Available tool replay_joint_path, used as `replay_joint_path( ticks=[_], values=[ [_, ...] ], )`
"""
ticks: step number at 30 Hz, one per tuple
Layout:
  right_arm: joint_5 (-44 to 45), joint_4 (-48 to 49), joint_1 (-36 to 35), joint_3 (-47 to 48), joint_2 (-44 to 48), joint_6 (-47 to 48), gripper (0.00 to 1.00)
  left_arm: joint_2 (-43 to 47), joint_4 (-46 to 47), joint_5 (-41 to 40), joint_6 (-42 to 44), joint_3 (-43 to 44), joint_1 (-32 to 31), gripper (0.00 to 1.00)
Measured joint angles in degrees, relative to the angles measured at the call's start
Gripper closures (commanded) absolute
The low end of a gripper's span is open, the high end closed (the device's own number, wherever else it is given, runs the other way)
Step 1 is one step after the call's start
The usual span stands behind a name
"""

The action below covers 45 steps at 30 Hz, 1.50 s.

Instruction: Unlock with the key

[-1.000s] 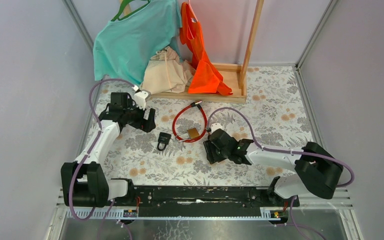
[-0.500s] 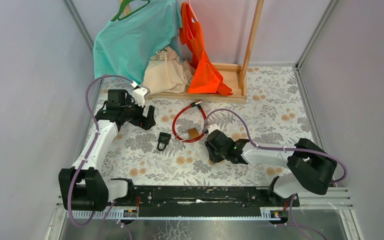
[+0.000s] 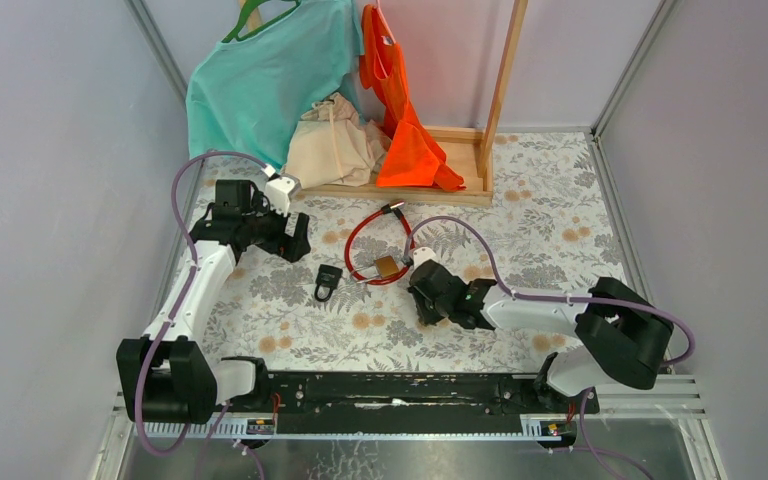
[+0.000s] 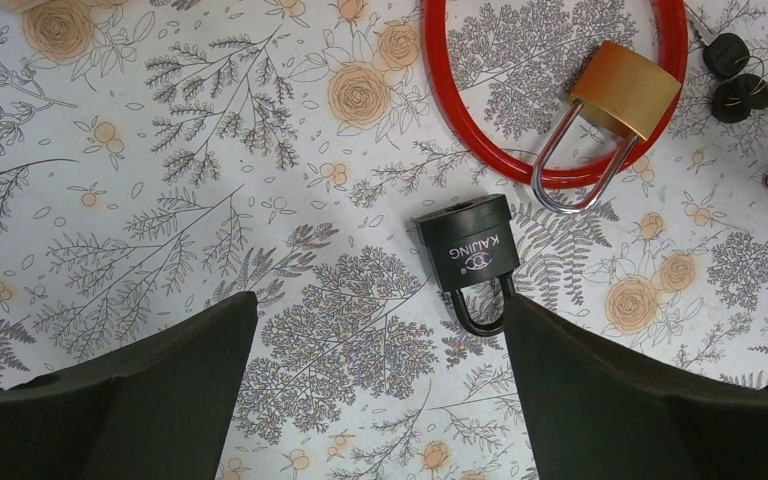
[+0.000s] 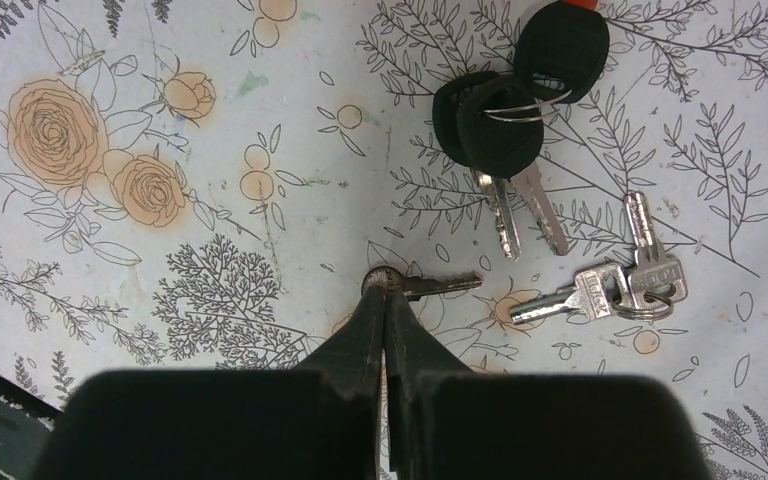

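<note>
- Since a second ago, the right arm has slid a little toward the locks and the right gripper (image 5: 385,300) has gone from parted to clenched. Its tips are now pinched on the round head of a small silver key (image 5: 442,286) that lies flat on the flowered table cover (image 3: 560,200).
- Left gripper (image 4: 380,305) hangs released, fingers spread wide, holding nothing. It sits over the black padlock (image 4: 465,250), much where it was.
- "KAIJING" is printed in white on the black padlock's body above a small round logo. This lock lies flat with its shackle pointing toward the left wrist camera.
- No writing can be read on the brass padlock (image 4: 625,90). Its steel shackle lies across the red cable loop (image 4: 460,130), just beyond the black lock.
- Just past the pinched key lie three black-headed keys (image 5: 505,110) on a ring.
- Beside the small key's blade tip, two silver keys (image 5: 620,285) lie on another ring. The stamps on their heads are too small to read.
- At the back stands a wooden rack (image 3: 500,90) with a teal shirt (image 3: 260,80) and an orange garment (image 3: 405,130). A beige cloth bag (image 3: 335,145) rests at its foot, well apart from both grippers.
</note>
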State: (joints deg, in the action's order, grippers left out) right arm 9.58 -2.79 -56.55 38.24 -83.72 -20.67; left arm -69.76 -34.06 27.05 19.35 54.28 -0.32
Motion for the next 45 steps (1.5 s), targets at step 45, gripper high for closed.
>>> replay_joint_path(
  ticks=[45],
  values=[
    [-38.34,14.23,-0.09,23.34,1.92,-14.34,1.0,-2.51,-46.64,50.71,54.38,5.99,-9.03,0.19]
  ],
)
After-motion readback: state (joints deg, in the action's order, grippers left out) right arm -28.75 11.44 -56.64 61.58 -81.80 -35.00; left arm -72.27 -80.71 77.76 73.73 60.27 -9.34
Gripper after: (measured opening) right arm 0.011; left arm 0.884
